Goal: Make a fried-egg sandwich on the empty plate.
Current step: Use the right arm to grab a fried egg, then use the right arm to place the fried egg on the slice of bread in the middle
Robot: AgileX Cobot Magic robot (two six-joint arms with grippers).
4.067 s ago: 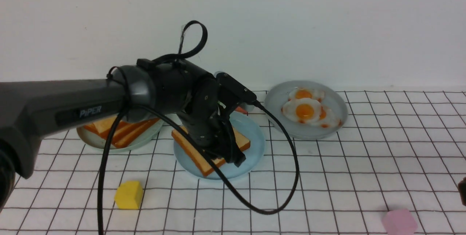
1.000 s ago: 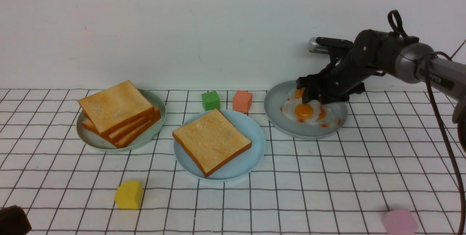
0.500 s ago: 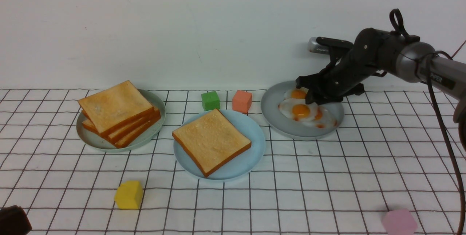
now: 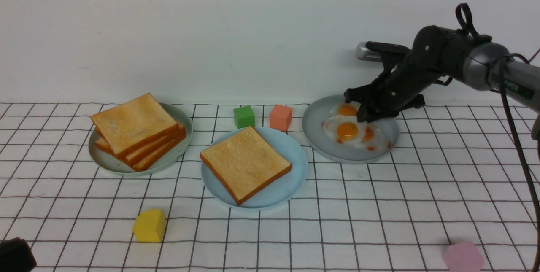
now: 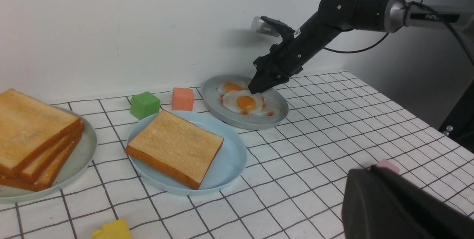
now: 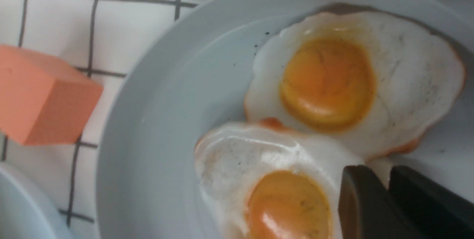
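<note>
The right fingers [image 6: 361,205], spread wide a second ago, now pinch the edge of the back fried egg [image 4: 348,130] on the grey plate [image 4: 314,122], ready to lift it onto the toast [image 4: 245,163] waiting on the blue plate [image 4: 295,154]; the left fingers [image 5: 400,202] stay pressed together.

Right arm [image 4: 498,71] reaches in from the right side, wrist angled downward. Right gripper [image 4: 363,115] shows jaws nearly together, pinching the white edge of a fried egg [image 4: 347,131]. Left gripper [image 4: 14,256] hovers at the near-left corner, jaws closed.
</note>
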